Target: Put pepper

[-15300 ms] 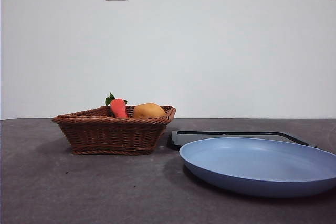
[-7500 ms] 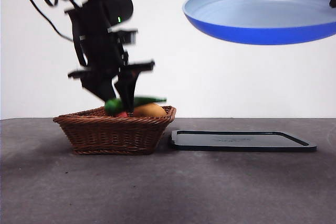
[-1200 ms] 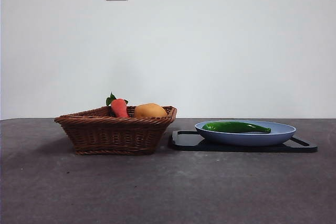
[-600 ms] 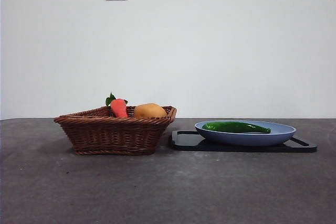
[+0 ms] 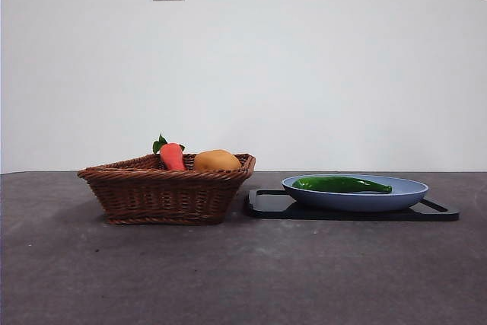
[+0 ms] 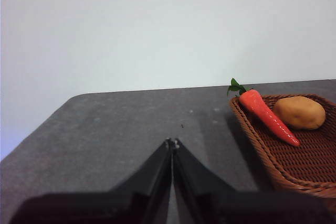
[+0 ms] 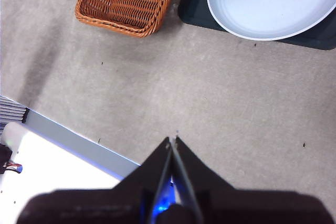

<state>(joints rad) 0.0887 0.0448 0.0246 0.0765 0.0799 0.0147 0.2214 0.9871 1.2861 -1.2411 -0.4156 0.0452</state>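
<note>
- Both grippers are pulled back, well apart from the pepper (image 5: 342, 184), which lies lengthwise in the blue plate (image 5: 411, 192) on the black tray (image 5: 262, 203).
- The left gripper (image 6: 172, 142) has its jaws pressed together, holding nothing; the wicker basket (image 6: 294, 174) with carrot (image 6: 268, 116) and yellow-orange fruit (image 6: 299, 112) sits nearby, off to one side.
- The right gripper (image 7: 172, 140), jaws likewise together and holding nothing, hangs high over bare table (image 7: 210, 93); plate and pepper lie far beyond its tips.

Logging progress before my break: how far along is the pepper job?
Looks done: the pepper lies in the blue plate on the black tray, outside the basket. Nothing in hand: left gripper and right gripper are shut, empty. Nothing visibly left.
</note>
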